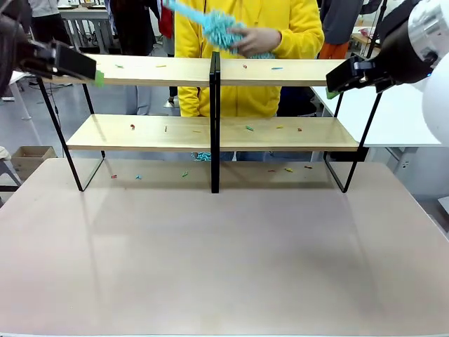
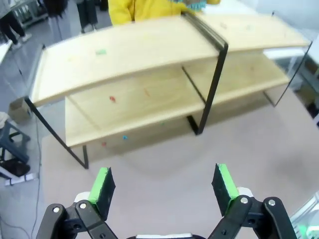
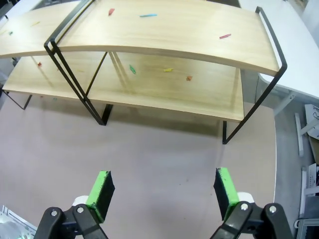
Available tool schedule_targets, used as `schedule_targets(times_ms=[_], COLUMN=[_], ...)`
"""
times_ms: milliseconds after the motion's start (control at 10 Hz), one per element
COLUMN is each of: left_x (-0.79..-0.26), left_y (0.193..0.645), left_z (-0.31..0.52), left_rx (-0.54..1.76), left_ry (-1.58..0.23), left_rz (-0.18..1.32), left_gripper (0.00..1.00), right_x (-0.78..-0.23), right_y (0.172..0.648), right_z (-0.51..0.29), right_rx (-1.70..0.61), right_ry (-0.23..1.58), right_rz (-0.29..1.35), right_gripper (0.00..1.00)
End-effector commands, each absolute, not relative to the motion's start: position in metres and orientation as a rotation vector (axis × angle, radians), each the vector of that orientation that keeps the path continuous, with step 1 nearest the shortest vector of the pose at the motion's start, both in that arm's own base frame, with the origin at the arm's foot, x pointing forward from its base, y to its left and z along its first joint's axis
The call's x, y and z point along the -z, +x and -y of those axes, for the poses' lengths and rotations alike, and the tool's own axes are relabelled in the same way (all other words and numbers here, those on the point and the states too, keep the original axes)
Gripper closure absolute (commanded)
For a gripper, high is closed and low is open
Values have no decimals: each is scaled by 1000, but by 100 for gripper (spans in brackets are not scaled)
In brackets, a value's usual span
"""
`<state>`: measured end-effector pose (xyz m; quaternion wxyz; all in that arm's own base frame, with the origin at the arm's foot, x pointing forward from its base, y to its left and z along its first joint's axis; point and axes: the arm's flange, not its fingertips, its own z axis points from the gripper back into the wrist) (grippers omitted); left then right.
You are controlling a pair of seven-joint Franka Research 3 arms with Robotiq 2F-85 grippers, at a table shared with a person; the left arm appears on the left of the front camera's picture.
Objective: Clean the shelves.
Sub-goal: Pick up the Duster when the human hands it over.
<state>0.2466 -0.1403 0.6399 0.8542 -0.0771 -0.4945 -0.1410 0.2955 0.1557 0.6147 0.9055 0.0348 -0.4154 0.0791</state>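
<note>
— So, where were the shelves [image 1: 175, 132]?
— At the far side of the table [image 1: 210, 267]. They were two long wooden boards in a thin black frame, with a black post [image 1: 215, 119] in the middle. Little coloured bits [image 1: 249, 128] lay on both boards. More bits [image 1: 288, 169] lay on the table under the bottom board.
— Who was cleaning?
— A person in yellow stood behind the shelves. One hand [image 1: 256, 41] held a fluffy blue-green duster [image 1: 221, 28] just above the top board, near the post.
— And the robot?
— The left gripper [image 2: 162, 174] and the right gripper [image 3: 162, 177] were both wide open and held nothing. They hung up high, out in front of the shelves, one toward each end.
— How could the sweeping go well?
— I think the duster should go flat along each board, end to end, and push the bits off one edge. The bottom board looked harder, because the top board sat over it and the post split it in half.
— Was anything in the way?
— Not the grippers, I think. A cardboard box [image 1: 31, 158] sat on the floor at the left, well apart.
</note>
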Motion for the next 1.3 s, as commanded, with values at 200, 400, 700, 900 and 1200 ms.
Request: schedule_targets(times_ms=[200, 400, 700, 900, 1200], left_x=[-582, -582, -581, -582, -634], left_y=[228, 231, 234, 235, 258], left_z=[123, 124, 125, 127, 142], left_rx=[246, 251, 250, 231, 264], left_ry=[-195, -194, -190, -192, -180], left_rz=[1068, 1056, 1047, 1053, 1031], left_gripper=[0, 0, 0, 0, 0], right_x=[-617, -618, -617, -615, -621], right_y=[306, 304, 304, 305, 300], right_z=[-155, -153, -153, -153, -158], right_rx=[-169, -170, -172, -174, -146], right_ry=[103, 109, 106, 101, 143], right_rz=[855, 861, 858, 851, 857], right_gripper=[0, 0, 0, 0, 0])
